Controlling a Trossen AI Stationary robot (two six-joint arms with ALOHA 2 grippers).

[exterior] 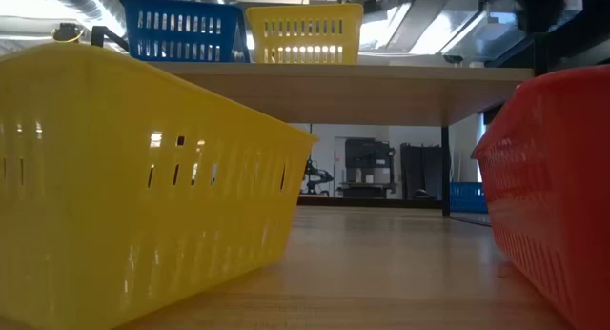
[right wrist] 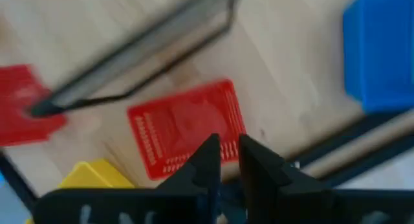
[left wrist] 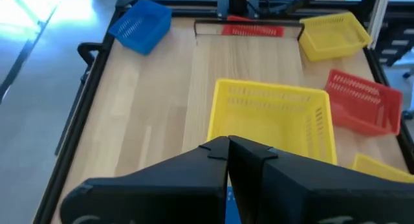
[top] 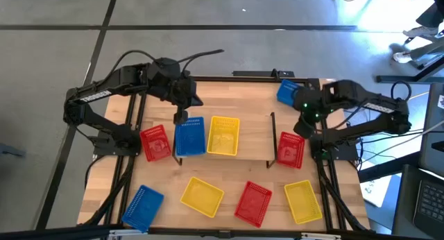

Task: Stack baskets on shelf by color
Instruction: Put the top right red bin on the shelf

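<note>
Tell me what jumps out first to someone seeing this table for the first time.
Bright mesh baskets scattered over the wooden table: a blue basket and a yellow basket sit side by side on the low shelf, with a red basket just beyond its left end. The left gripper hovers over the blue one, jaws shut. The right gripper hangs above another red basket off the shelf's right end.

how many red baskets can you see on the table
3. One red basket sits left of the blue basket on the shelf, one off the shelf's right end, one at the near edge between two yellow ones. None seems hidden.
</note>
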